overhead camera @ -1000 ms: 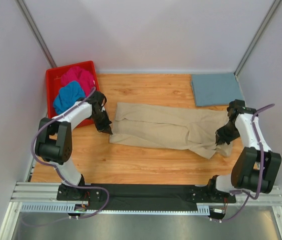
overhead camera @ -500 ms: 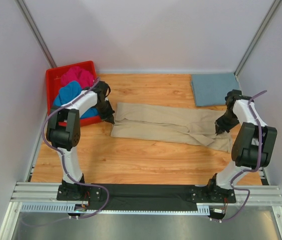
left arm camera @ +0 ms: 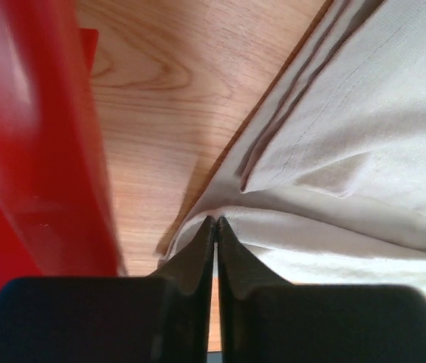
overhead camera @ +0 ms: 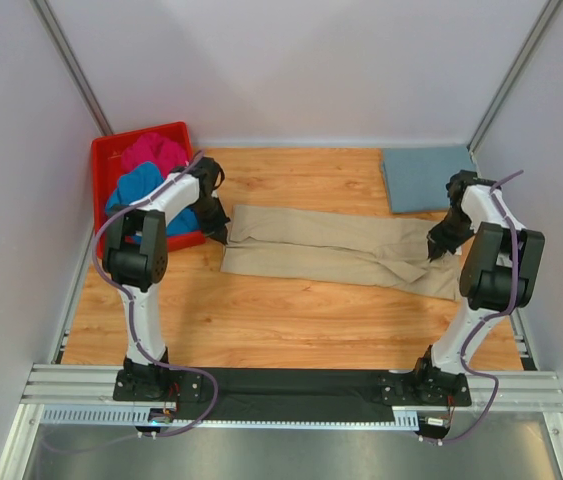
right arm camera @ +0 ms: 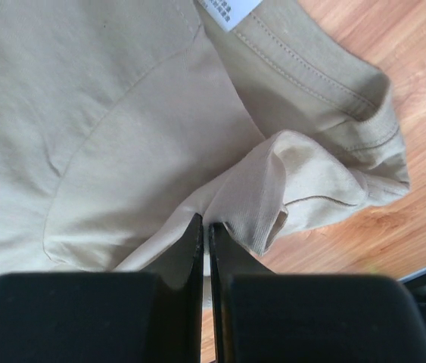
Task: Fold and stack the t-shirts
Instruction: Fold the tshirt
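The beige t-shirt [overhead camera: 336, 250] lies across the table as a long, narrow folded strip. My left gripper [overhead camera: 219, 235] is at its left end, beside the red bin, shut with a fold of the beige t-shirt [left arm camera: 334, 174] pinched at its tips [left arm camera: 216, 221]. My right gripper [overhead camera: 435, 250] is at the right end, shut on a bunched edge of the beige t-shirt [right arm camera: 122, 113] near the collar, tips [right arm camera: 205, 221] in the cloth. A dusty grey-blue t-shirt [overhead camera: 429, 177] lies folded at the back right. A magenta t-shirt [overhead camera: 156, 153] and a bright blue t-shirt [overhead camera: 133, 190] sit crumpled in the bin.
The red plastic bin [overhead camera: 102, 158] stands at the back left, and its wall [left arm camera: 38, 151] is right beside my left fingers. The wooden table [overhead camera: 291, 320] shows bare in front of the beige shirt. White walls and metal posts close in the sides and back.
Both grippers have moved away from the arm bases, carrying the shirt's near edge over. The beige shirt now lies as a narrower, flatter strip. Both stay shut on the cloth.
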Robot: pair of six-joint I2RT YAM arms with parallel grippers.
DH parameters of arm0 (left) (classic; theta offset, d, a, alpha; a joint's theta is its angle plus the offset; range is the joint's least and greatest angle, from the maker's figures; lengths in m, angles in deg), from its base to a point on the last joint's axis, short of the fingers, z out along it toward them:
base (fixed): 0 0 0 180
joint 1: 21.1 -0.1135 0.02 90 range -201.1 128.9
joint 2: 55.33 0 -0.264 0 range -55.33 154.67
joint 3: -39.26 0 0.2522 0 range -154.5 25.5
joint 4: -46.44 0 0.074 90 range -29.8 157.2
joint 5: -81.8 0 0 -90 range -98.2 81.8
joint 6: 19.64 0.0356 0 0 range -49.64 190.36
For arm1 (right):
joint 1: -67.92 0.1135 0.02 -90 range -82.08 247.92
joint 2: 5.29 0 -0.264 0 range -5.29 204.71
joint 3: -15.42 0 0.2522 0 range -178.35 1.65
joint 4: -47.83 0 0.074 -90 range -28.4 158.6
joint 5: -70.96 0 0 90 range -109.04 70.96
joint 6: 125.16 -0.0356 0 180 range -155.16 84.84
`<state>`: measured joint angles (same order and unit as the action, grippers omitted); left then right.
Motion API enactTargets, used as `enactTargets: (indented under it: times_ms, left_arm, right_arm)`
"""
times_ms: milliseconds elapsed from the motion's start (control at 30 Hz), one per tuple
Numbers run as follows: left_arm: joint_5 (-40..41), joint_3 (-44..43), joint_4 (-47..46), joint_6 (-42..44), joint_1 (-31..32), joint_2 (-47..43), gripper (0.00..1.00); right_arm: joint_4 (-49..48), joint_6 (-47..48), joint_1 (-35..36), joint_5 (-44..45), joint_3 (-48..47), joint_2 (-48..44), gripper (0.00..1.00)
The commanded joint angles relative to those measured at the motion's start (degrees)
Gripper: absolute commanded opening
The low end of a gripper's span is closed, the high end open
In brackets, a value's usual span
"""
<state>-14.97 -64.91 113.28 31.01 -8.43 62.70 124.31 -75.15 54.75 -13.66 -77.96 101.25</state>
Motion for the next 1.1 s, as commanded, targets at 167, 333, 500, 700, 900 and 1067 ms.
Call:
enactTargets:
  times_ms: [167,333,500,700,900,1067]
  left_arm:
    - [3.34,-2.05,3.26,2.0,0.08,-3.85,0.34]
    - [2.02,-1.35,0.71,4.11,2.18,-10.1,0.45]
    - [-4.73,3.12,-3.77,4.81,3.68,-13.88,0.45]
    - [-10.8,7.18,-1.67,6.56,7.63,-13.1,0.45]
    - [-8.97,10.96,-2.8,9.03,9.83,-13.89,0.46]
    - [-7.04,11.66,-4.13,10.87,9.83,-11.35,0.45]
  right_arm:
    - [0.22,0.96,0.16,-1.25,-2.3,1.74,0.03]
    - [1.88,0.79,0.16,-1.86,-5.28,2.35,0.04]
    - [1.62,1.05,0.16,-4.15,-9.15,4.64,0.11]
    - [-0.15,2.46,0.16,-8.29,-12.93,2.1,0.34]
    - [1.62,1.49,0.16,-5.74,-3.63,-4.66,0.52]
    - [-2.77,4.47,-2.03,-6.18,3.49,-11.17,0.58]
